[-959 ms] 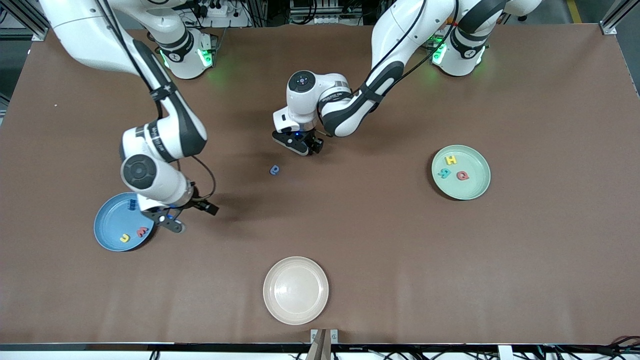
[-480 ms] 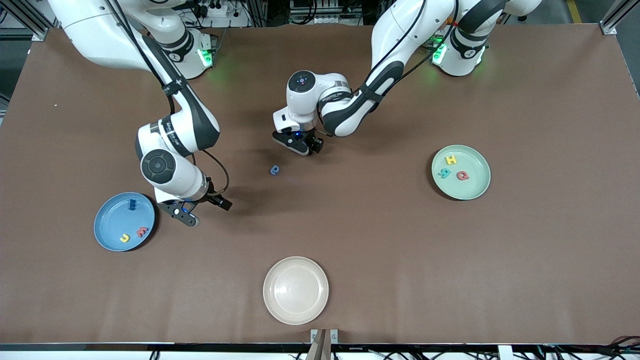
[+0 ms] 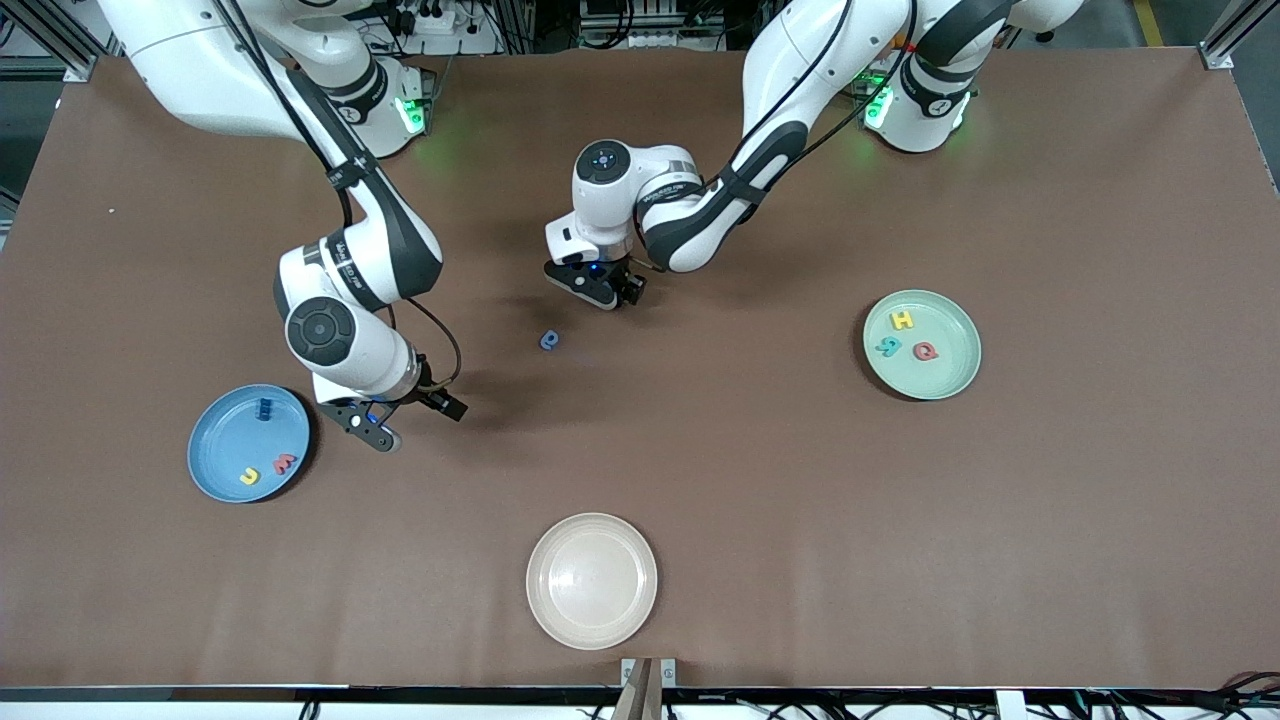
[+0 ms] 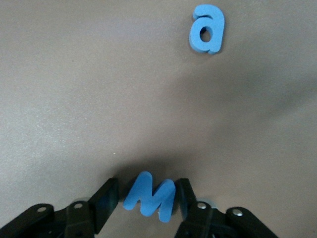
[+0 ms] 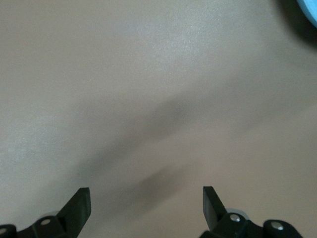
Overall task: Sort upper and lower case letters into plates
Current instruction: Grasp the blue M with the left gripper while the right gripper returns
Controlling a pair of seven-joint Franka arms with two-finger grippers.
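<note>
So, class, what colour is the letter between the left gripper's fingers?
Blue: the letter, seen best in the left wrist view.

So the front cam sits high, facing my bases and taking in the whole brown matte table (image 3: 900, 550). Both wrist cams look straight down, close. Left wrist shares the little blue foam letter a (image 4: 207, 35) (image 3: 549, 341) with it.
</note>
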